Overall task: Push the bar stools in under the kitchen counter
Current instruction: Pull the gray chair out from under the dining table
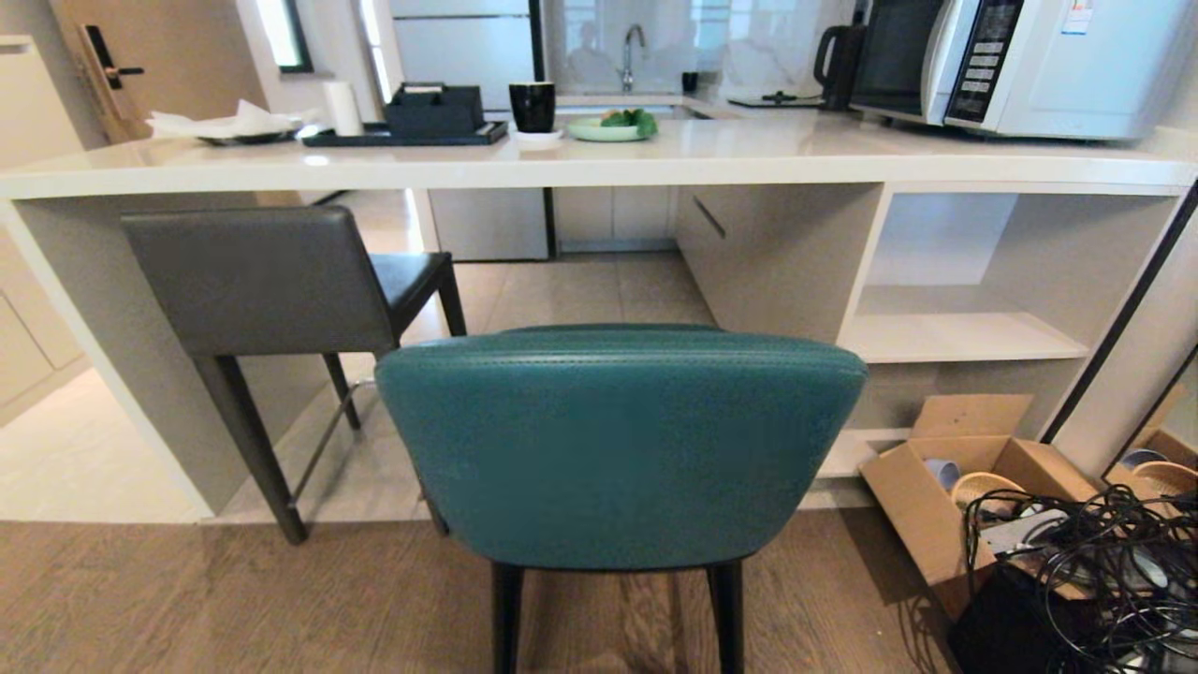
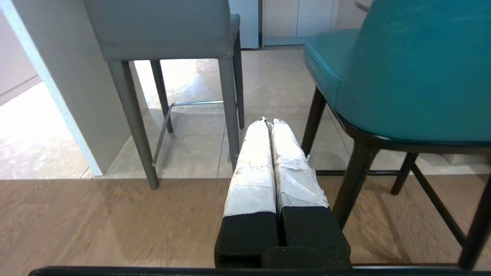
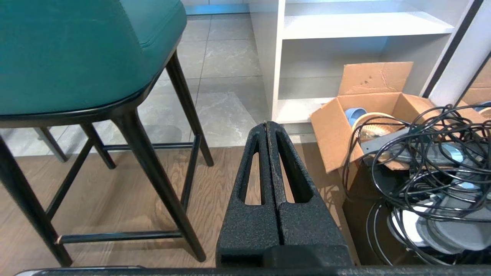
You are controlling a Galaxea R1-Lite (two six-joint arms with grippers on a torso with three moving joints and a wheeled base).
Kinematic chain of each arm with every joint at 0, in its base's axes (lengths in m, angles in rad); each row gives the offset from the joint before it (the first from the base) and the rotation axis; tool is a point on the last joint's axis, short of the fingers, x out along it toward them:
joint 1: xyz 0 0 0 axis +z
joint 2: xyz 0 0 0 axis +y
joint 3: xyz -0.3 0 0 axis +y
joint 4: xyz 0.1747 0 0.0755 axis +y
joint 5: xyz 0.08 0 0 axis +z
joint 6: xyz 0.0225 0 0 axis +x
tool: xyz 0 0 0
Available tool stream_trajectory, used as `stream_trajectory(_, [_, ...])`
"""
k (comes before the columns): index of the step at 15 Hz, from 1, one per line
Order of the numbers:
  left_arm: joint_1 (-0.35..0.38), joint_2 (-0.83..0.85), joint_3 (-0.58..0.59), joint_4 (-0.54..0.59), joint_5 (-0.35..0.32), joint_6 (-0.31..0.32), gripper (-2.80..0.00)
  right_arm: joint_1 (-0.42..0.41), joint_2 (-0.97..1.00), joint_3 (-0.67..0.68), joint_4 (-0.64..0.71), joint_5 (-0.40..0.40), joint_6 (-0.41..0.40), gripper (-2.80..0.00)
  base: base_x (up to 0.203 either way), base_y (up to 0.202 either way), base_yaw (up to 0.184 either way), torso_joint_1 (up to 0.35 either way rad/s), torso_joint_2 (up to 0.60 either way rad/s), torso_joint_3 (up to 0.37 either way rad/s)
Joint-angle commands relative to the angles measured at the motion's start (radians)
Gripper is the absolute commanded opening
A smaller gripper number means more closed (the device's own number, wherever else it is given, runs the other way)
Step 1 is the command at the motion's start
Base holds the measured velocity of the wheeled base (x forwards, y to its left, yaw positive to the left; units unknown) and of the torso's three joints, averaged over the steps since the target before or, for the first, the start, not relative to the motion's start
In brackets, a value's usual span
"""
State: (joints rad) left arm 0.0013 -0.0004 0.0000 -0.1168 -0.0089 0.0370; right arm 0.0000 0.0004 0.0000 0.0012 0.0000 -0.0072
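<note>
Claws hang clenched and empty low over the wood floor, our left gripper (image 2: 268, 122) between the two stools and our right gripper (image 3: 266, 124) beside the cardboard box (image 3: 368, 111). Nearest us the teal stool (image 1: 618, 440) stands out on the wood, short of the kitchen counter (image 1: 599, 159) (back toward us). Farther left, the grey stool (image 1: 262, 281) sits partly under the counter's left end.

Centre: the teal stool (image 1: 618, 449) stood on the wood floor short of the counter (image 1: 599, 159), its back blocking the middle.
Left bay: the grey stool (image 1: 271, 281) occupied the space beside the end panel (image 1: 112, 346).
Between stools: an open floor gap.
Right: a cardboard box (image 1: 945, 496) and tangled cables (image 1: 1095, 552) crowded the floor.
</note>
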Motion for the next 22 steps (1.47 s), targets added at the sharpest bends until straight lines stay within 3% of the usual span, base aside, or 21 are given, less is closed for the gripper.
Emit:
stream_trajectory(1, [0.000,0.002,0.040,-0.001,0.000,0.000,-2.80,0.000,0.000,0.002,0.000,0.000,0.000,-2.80,0.000,0.000,0.000,0.000,0.00,0.000])
stream_trajectory(8, [0.000,0.000,0.040,-0.001,-0.001,-0.014,-2.80,0.000,0.000,0.002,0.000,0.000,-0.002,-2.80,-0.001,0.021,-0.002,0.001,0.00,0.001])
stream_trajectory(22, [-0.001,0.002,0.040,-0.001,-0.002,-0.014,-2.80,0.000,0.000,0.002,0.000,0.000,-0.002,-2.80,0.000,0.195,-0.002,0.003,0.00,0.002])
